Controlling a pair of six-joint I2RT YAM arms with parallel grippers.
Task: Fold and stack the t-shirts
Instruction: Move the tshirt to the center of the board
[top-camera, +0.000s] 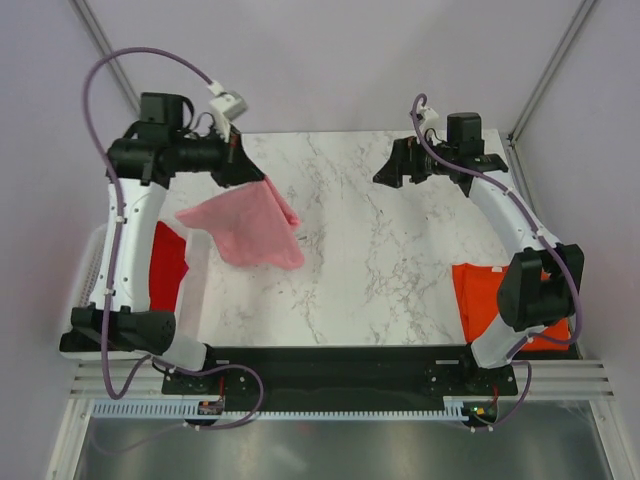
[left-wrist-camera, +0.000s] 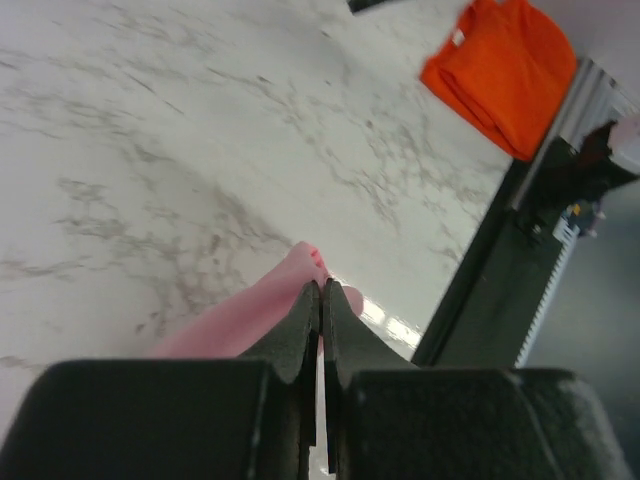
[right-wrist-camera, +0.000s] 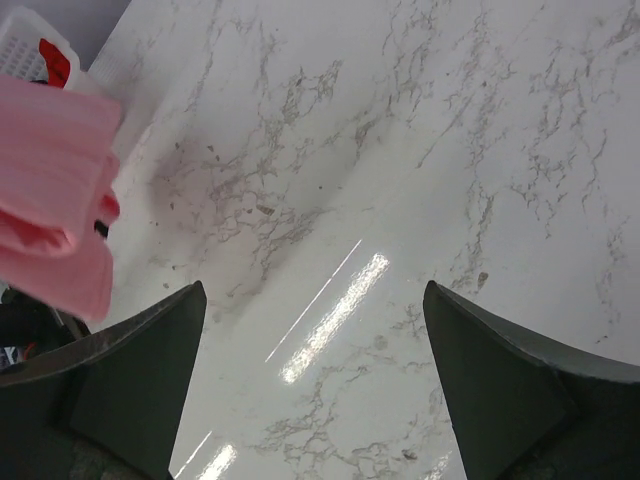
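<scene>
The light pink t-shirt hangs in a loose, bunched fold over the left part of the marble table. One upper corner is pinched in the left gripper, whose fingers are clenched tight on the cloth. Whether the shirt's lower edge touches the tabletop cannot be told. The bright orange t-shirt lies folded flat at the table's near right corner, partly hidden by the right arm. The red t-shirt sits in the white lattice basket just off the table's left edge, behind the left arm. The right gripper hovers above the bare far right of the table, well apart from the pink shirt, its fingers spread wide and holding nothing.
</scene>
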